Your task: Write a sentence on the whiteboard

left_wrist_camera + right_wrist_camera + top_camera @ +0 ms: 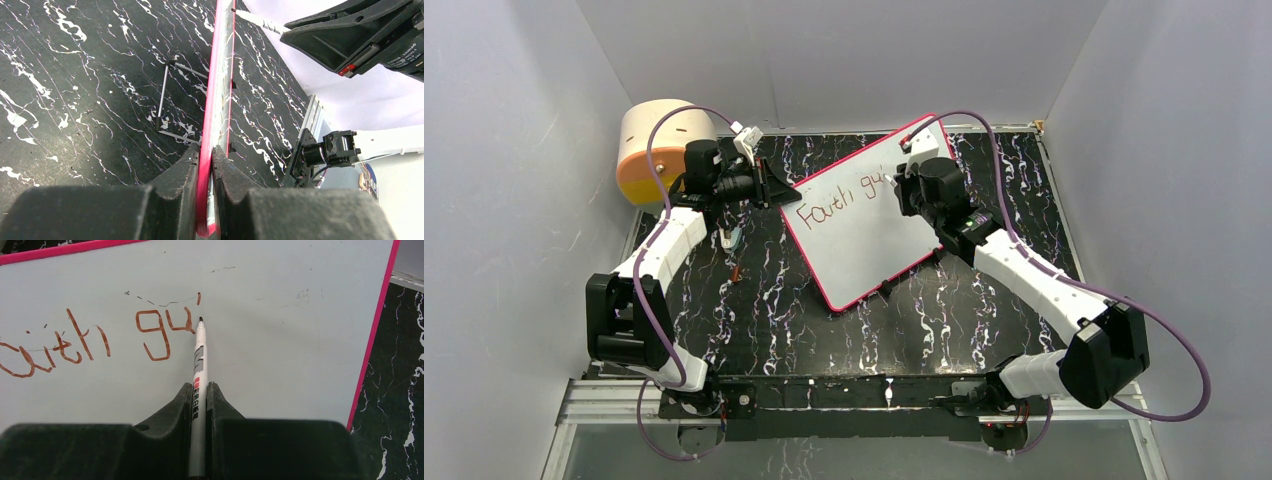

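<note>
- The whiteboard (864,235) is propped up at an angle on the black marbled table (764,300), between the 2 arms, with its pink frame showing all round.
- The left gripper (206,150) is clamping the board's left corner, its 2 fingers closed tight on the pink frame, 1 on each face.
- The right gripper (200,387) is pinching a white marker (200,352) between closed fingers, with the barrel pointing out ahead of them.
- The marker's dark tip is sitting just right of the last written letter (whether it is touching the surface cannot be told).
- The sentence (100,340) is reading "Faith gu" so far, in brownish-red strokes in 1 line.
- A tan-and-orange drum (659,150) is sitting at the far left, behind the left arm and apart from the board.
</note>
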{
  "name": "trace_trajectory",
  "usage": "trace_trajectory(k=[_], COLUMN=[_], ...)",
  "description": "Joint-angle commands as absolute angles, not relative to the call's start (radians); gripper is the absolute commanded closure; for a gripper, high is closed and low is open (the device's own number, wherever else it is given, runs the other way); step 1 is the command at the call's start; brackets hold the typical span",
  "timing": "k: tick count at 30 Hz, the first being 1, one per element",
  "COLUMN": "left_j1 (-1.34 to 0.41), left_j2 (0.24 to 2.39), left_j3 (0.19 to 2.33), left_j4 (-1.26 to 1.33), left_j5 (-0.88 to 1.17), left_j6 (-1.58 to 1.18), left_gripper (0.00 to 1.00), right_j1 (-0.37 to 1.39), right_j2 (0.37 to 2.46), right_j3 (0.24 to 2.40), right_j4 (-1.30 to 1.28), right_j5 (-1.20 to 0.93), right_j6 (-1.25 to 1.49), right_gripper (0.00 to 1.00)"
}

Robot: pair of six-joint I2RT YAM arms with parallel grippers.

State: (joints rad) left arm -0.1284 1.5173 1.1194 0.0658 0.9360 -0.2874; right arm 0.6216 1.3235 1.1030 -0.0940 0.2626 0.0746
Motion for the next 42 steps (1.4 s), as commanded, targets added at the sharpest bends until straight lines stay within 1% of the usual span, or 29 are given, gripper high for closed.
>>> trace_trajectory(k=[1,23,42], left_j1=[-0.152,-0.152,-0.152], left_j2=[1.555,1.555,1.557], left_j3=[1.112,1.111,1.111], left_j4=[-0.024,-0.026,-0.026], left_j5=[0.856,0.857,0.856], left_j6=[-0.238,-0.238,-0.237], left_gripper=[1.00,1.00,1.00], right_j1=[0.615,0.615,0.615], right_j2=[1.327,1.353,1.328], right_j3=[1.135,1.144,1.134], right_j4=[-0.027,-0.011,-0.148], right_j5=[0.264,0.268,0.256], right_j6=[0.080,0.082,0.093], right_gripper=[1.00,1.00,1.00])
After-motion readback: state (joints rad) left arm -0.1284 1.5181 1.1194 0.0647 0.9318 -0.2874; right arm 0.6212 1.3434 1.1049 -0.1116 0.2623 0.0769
